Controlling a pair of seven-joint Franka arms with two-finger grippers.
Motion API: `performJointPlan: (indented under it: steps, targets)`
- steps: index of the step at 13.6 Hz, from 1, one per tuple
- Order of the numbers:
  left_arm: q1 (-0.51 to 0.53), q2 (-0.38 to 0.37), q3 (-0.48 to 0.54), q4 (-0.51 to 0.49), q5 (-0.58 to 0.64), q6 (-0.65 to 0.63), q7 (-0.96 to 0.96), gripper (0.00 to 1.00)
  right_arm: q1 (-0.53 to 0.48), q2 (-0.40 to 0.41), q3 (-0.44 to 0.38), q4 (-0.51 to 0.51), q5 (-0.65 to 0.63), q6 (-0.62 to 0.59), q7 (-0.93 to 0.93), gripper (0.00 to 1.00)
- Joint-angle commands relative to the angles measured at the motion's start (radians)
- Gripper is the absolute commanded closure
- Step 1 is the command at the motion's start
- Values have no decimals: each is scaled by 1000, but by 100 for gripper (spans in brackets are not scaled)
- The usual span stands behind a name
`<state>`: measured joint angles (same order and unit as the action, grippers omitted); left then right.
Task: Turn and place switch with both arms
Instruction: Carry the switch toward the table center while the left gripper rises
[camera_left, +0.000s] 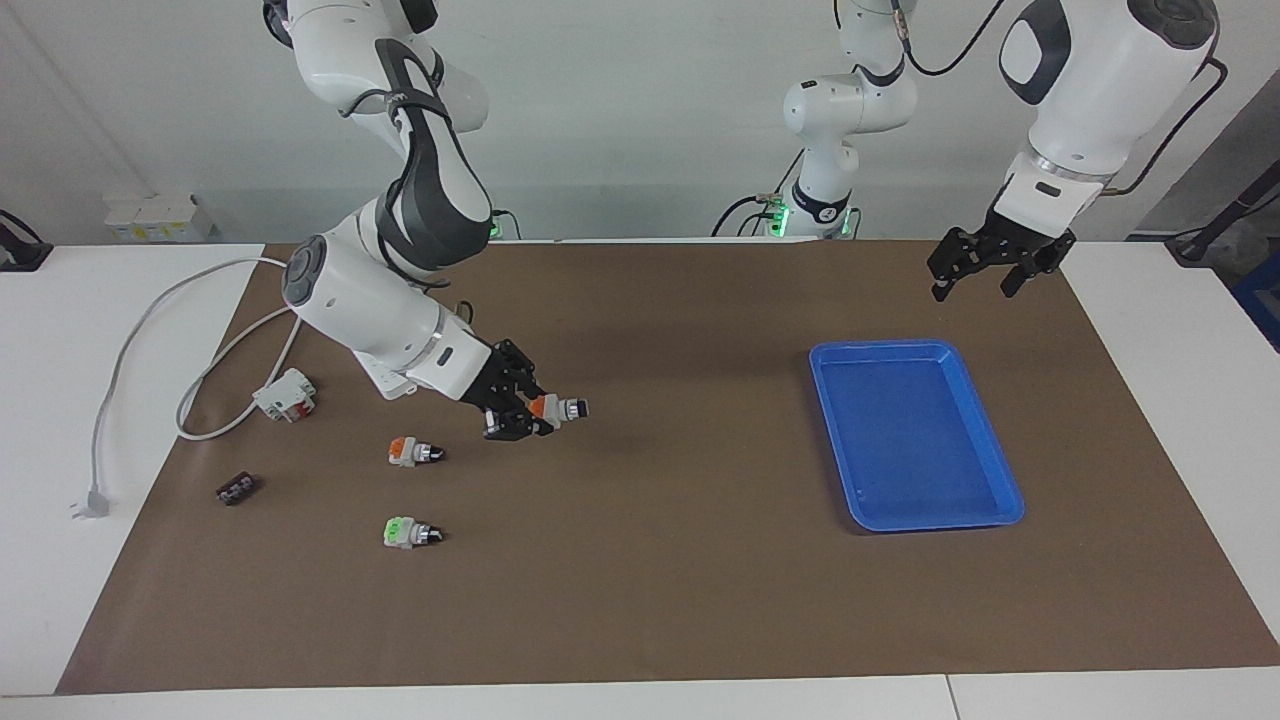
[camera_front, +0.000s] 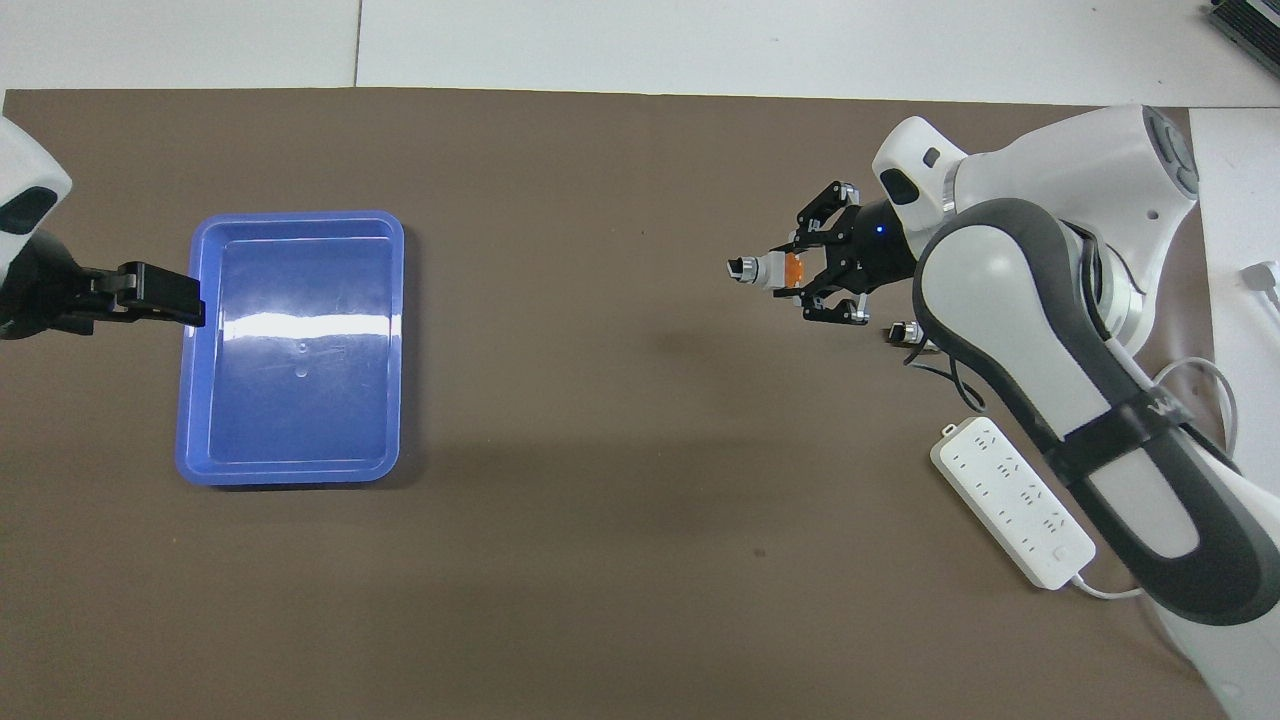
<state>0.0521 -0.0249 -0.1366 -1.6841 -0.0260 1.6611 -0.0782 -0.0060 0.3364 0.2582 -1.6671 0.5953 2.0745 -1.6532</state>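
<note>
My right gripper (camera_left: 528, 414) is shut on the switch (camera_left: 562, 408), a small white-grey body with an orange face and a black knob. It holds the switch lying level well above the brown mat, knob pointing toward the left arm's end; in the overhead view that gripper (camera_front: 812, 284) and switch (camera_front: 765, 269) show clearly. My left gripper (camera_left: 975, 270) hangs open and holds nothing, up in the air over the mat by the blue tray (camera_left: 1003, 478); from overhead it (camera_front: 160, 297) sits at the tray's (camera_front: 300, 473) edge.
Two more switches lie on the mat at the right arm's end, an orange-faced one (camera_left: 412, 454) and a green-faced one (camera_left: 408, 533). A white-and-red clip block (camera_left: 285, 395), a small black part (camera_left: 236, 488), a white power strip (camera_front: 1010, 500) and its cable (camera_left: 150, 310) are there too.
</note>
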Motion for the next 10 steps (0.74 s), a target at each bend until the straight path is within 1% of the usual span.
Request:
performJointPlan:
  steps: [1, 2, 3, 5, 6, 7, 8, 9, 10]
  targets:
    - [-66, -75, 6, -124, -8, 70, -2, 1, 15, -49, 4, -36, 51, -5, 4, 100]
    - [-72, -75, 6, -135, -9, 118, -6, 0, 27, -51, 4, -40, 52, -5, 3, 100]
    - [-87, -75, 5, -137, -15, 118, -21, 0, 50, -56, 4, -42, 57, 7, 9, 100]
    - [-119, -75, 6, -137, -26, 137, -125, 0, 70, -59, 4, -46, 136, 44, 0, 100]
    - [-127, -73, 5, -137, -31, 170, -174, 0, 87, -63, 4, -49, 161, 71, -5, 100]
    - [-127, -72, 6, -144, -117, 210, -208, 0, 102, -69, 4, -52, 211, 102, -5, 100]
    - [-117, -73, 11, -163, -256, 242, -216, 0, 125, -73, 4, -59, 257, 134, -7, 100]
    - [-117, -75, 11, -177, -335, 270, -222, 0, 132, -74, 4, -60, 290, 165, -13, 100]
    - [-118, -75, 9, -183, -363, 275, -247, 0, 144, -79, 4, -62, 328, 179, -31, 100]
